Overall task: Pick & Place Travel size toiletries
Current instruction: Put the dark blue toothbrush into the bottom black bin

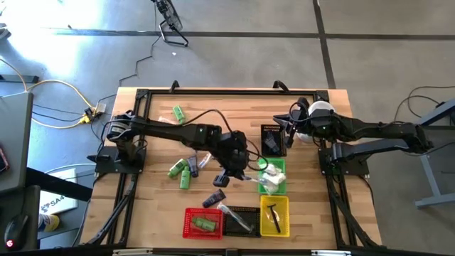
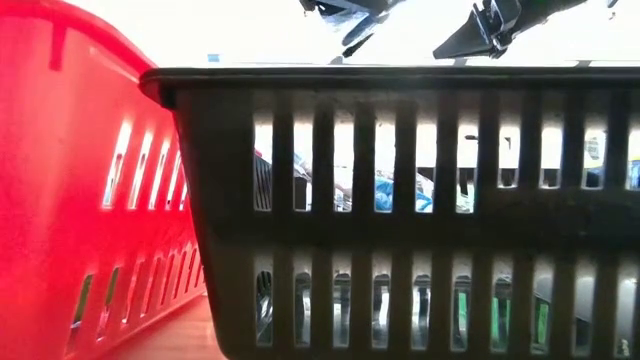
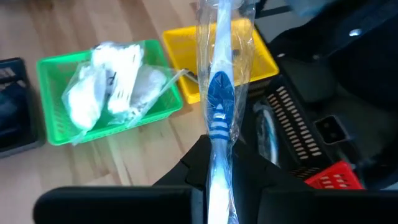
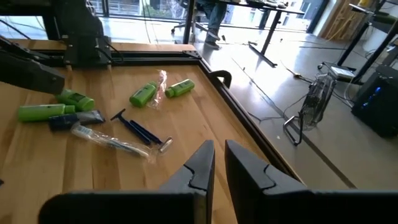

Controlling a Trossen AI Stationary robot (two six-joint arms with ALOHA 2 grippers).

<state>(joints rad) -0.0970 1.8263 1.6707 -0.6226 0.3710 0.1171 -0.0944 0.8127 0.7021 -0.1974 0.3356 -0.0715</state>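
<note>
My left gripper (image 1: 229, 176) hangs over the table's middle, shut on a clear-wrapped blue-and-white toothbrush (image 3: 219, 93). Beyond it stand a green basket (image 3: 50, 134) holding white packets (image 3: 115, 81) and a yellow basket (image 3: 180, 43). Loose toiletries lie flat on the wood to the left: green bottles (image 1: 179, 171), a dark tube (image 1: 213, 199), blue razors (image 4: 144, 132) and another wrapped toothbrush (image 4: 112, 143). My right gripper (image 4: 219, 155) waits shut and empty at the right, near a black basket (image 1: 272, 139). My left gripper pinches the wrapped toothbrush's handle (image 3: 217, 152) between its two fingers, wrap and all. The fingers slant downward and lie along the toothbrush. Its long free end juts out ahead of the fingertips, lifted clear of the table above the green basket.
A red basket (image 1: 202, 222) with a green bottle, a second black basket (image 1: 240, 220) and the yellow basket (image 1: 275, 215) line the near edge. A white cup (image 1: 320, 110) stands at the far right. One green bottle (image 1: 178, 114) lies far left. The low view is filled by the red (image 2: 80, 180) and black (image 2: 400, 200) baskets.
</note>
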